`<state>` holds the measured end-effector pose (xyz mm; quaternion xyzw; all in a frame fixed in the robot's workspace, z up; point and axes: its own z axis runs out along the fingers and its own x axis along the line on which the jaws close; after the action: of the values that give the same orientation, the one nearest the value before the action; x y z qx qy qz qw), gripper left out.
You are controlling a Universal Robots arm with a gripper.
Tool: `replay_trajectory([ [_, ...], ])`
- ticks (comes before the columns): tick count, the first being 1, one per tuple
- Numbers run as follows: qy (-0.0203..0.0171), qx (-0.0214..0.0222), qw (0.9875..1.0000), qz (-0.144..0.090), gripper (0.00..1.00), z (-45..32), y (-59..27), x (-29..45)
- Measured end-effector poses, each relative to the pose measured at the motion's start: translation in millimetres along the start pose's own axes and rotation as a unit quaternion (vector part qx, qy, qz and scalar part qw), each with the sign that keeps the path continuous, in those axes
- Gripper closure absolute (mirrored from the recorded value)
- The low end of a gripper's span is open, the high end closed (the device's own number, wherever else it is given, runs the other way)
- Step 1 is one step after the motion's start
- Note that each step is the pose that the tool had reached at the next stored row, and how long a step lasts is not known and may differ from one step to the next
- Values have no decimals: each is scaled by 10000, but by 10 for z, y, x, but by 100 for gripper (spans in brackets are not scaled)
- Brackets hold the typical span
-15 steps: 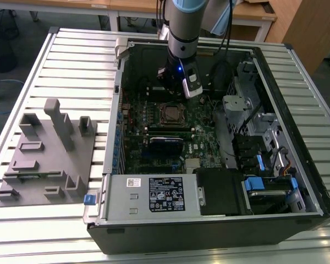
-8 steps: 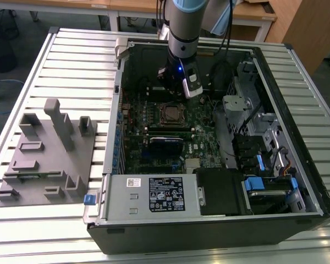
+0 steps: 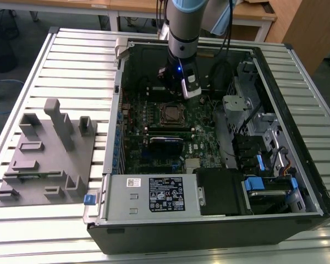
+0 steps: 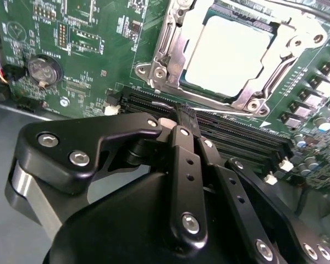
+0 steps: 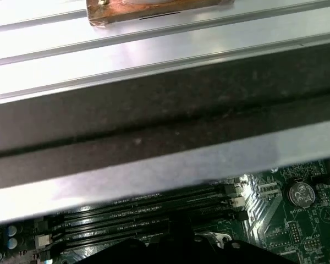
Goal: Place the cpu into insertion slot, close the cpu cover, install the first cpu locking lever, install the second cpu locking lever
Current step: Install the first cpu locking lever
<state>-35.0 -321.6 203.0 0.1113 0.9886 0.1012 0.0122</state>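
Fixture block (image 3: 47,151) in grey is sitting at the exterior view's left on your slatted bench (image 3: 77,60); beside it the open computer case (image 3: 209,231) is lying with its motherboard (image 3: 154,104) facing up; your arm (image 3: 184,33) is reaching down into it; in the second wrist view your end effector (image 4: 182,113) is pressing its fingers together above the memory slots (image 4: 236,135), gripping nothing visible; the cpu (image 4: 223,52) is lying in its socket, the cpu cover (image 4: 286,44) framing it.

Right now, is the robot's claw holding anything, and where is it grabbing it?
Nothing, it seems. In the second wrist view the gripper is shut and empty; the cpu lies in its socket, framed by the cpu cover.
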Motion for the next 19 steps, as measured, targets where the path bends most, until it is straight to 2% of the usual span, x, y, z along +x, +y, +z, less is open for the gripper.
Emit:
replay_trajectory([
  [4, -13, -2, 10000, 58, 90, 2, 2, 1],
  [9, -58, 0, 9996, 281, 90, 3, 2, 0],
  [15, -58, -7, 9996, 287, 90, 4, 3, 1],
  [17, -40, -82, 9995, 291, 90, 2, -4, -1],
  [19, -31, -139, 9995, 293, 90, 0, -17, -4],
])
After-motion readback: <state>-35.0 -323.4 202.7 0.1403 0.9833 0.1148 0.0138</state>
